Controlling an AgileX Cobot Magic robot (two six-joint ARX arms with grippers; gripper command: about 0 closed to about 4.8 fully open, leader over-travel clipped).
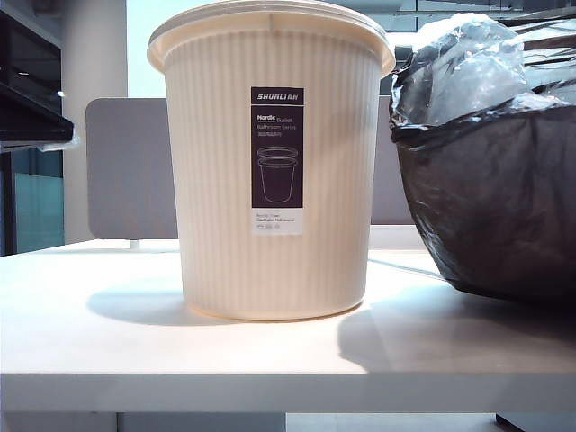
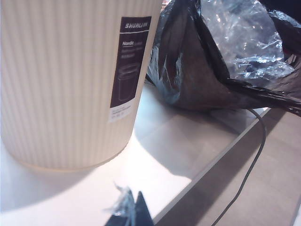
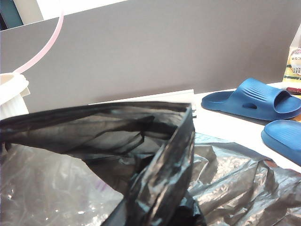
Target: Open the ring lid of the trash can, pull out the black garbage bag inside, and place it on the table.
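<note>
The exterior camera sits low, about level with the table (image 1: pixel 108 333) edge, looking straight at the trash can (image 1: pixel 270 162), close enough that it fills the middle, with the black garbage bag (image 1: pixel 490 198) cut off at the right. The left wrist camera looks from low near the table's front edge, slanting across the bin's label to the bag (image 2: pixel 197 70). The right wrist camera hangs just above the bag (image 3: pixel 117 136), facing the grey partition (image 3: pixel 164 47) and two blue slippers (image 3: pixel 256 99). All three views share bin and bag.
</note>
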